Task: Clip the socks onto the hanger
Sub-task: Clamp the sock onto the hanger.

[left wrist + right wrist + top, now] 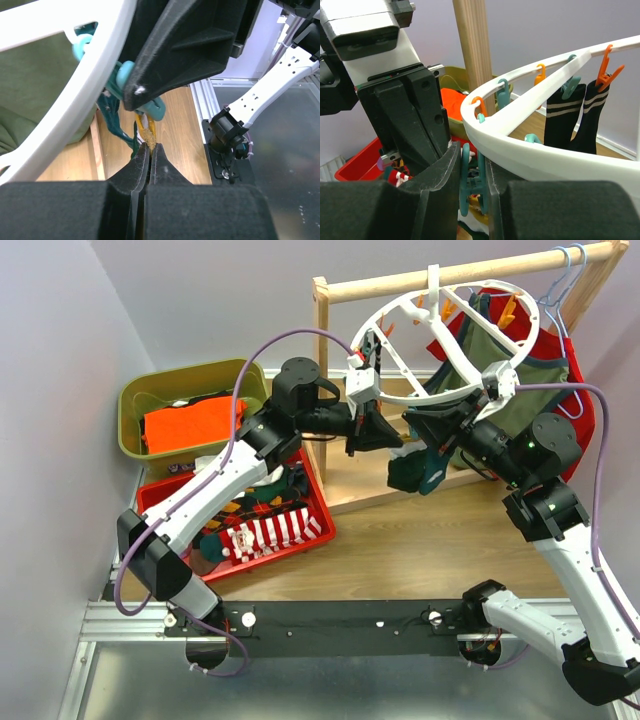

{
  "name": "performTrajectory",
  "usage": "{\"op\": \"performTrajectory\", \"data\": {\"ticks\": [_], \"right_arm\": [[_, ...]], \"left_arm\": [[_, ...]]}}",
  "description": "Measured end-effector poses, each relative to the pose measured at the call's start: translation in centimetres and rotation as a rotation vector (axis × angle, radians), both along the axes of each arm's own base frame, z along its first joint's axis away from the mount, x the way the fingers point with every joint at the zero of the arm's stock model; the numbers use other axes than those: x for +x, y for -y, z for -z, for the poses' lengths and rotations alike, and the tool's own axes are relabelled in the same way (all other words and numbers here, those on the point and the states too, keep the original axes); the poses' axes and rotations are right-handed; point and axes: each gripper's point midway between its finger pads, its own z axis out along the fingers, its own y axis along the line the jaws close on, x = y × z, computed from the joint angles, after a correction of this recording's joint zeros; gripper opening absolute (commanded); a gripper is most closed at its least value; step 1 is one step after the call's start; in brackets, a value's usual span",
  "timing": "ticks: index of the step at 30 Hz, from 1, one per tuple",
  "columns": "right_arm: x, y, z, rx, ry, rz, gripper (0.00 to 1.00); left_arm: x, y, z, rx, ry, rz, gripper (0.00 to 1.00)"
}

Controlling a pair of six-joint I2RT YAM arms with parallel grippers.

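Observation:
The white ring hanger (pixel 452 332) hangs from the wooden rack. In the left wrist view my left gripper (pixel 149 148) is shut on the mustard edge of an argyle sock (pixel 146 131), right under a teal clip (pixel 150 107) on the ring (pixel 75 100). In the right wrist view my right gripper (pixel 472 152) is shut on that teal clip (pixel 471 175), squeezing its handles below the ring (pixel 535 147). From above, both grippers meet under the ring's near rim, the left gripper (pixel 366 428) beside the right gripper (pixel 432 432), with the dark teal sock (pixel 418 470) dangling. Two black striped socks (pixel 570 120) hang clipped.
A red bin (pixel 322 530) of loose socks sits at the left, an olive bin (pixel 135 405) with an orange garment behind it. Olive and red shirts (pixel 520 390) on light-blue hangers (pixel 565 280) hang from the wooden rack (pixel 450 280). The rack's post (pixel 472 55) stands close behind.

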Motion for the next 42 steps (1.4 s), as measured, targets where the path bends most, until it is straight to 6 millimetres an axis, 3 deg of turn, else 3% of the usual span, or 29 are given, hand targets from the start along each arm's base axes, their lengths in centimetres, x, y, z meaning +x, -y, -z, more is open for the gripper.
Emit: {"op": "performTrajectory", "data": {"ticks": [9,21,23,25,28,30,34,42], "right_arm": [[-0.1,-0.1,0.0,-0.007,0.006,-0.011,0.22],[-0.1,-0.1,0.0,-0.016,0.016,-0.009,0.23],[-0.1,-0.1,0.0,-0.017,0.018,-0.009,0.31],[-0.1,-0.1,0.0,-0.018,0.019,-0.008,0.49],[-0.4,-0.2,0.1,-0.023,0.019,-0.025,0.67],[-0.9,-0.4,0.4,-0.031,0.009,-0.046,0.72],[-1.5,-0.5,1.0,-0.046,-0.011,-0.068,0.81],[-2.0,-0.1,2.0,-0.073,-0.061,-0.062,0.84]], "left_arm": [[0.7,-0.1,-0.5,-0.019,-0.003,-0.014,0.0],[-0.2,0.0,-2.1,-0.075,0.002,0.038,0.0],[-0.3,0.0,-2.3,-0.082,0.004,0.04,0.0],[-0.3,0.0,-2.5,-0.085,0.001,0.04,0.0],[-0.3,0.0,-2.6,-0.09,0.0,0.04,0.0],[-0.3,0.0,-2.7,-0.092,0.001,0.042,0.06],[-0.1,0.0,-2.2,-0.086,-0.012,0.035,0.27],[0.9,-0.5,-1.3,-0.069,-0.026,-0.066,0.58]]}}
